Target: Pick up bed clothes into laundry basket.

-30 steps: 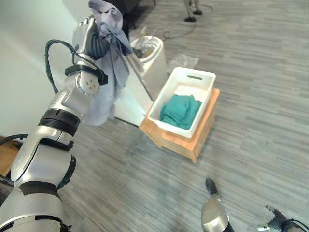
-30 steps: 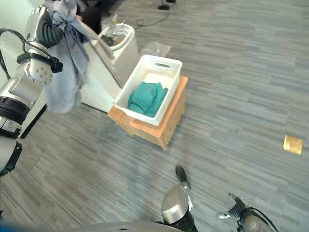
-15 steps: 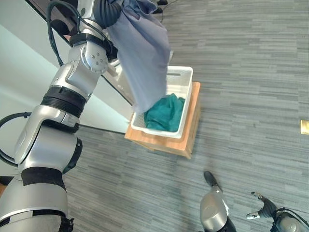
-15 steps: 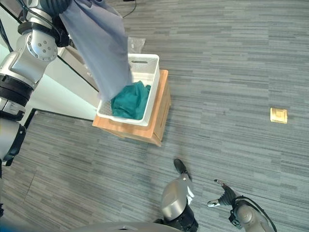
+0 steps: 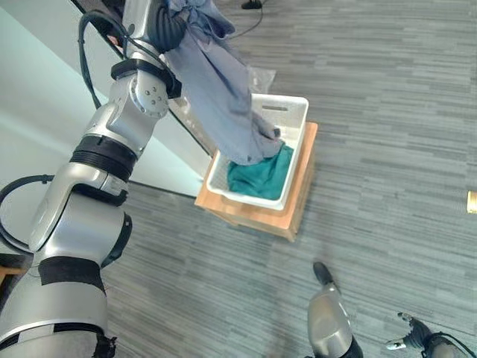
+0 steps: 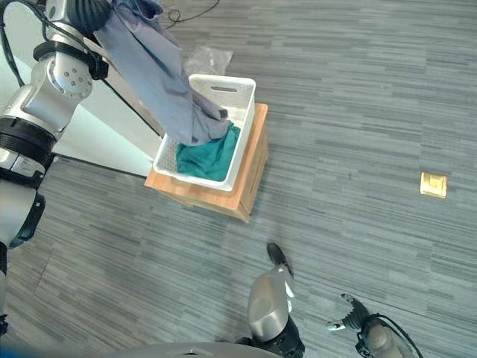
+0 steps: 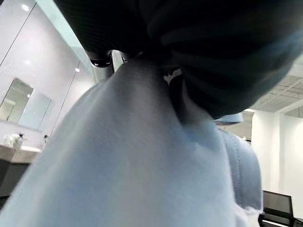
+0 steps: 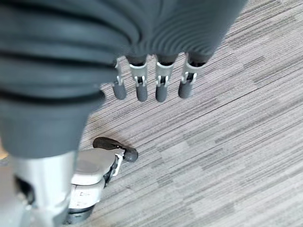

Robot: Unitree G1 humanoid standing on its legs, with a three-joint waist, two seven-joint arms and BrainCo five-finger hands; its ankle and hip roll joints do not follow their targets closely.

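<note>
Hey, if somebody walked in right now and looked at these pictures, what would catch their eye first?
Probably the long grey-blue cloth, gripped up high by the left hand and hanging so its lower end drapes into the white basket. The basket sits on a wooden crate on the grey floor, with a green cloth already inside. The right hand hangs low over the floor, fingers relaxed.

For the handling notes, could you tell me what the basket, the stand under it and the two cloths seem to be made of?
White basket: looks like moulded plastic, smooth matt walls with a cut handle slot.
Stand: seems light unpainted wood, going by its pale tan board faces.
Grey-blue cloth in the left hand: soft woven fabric, hanging in folds.
Teal cloth: soft fabric, crumpled; the weave cannot be made out.
</note>
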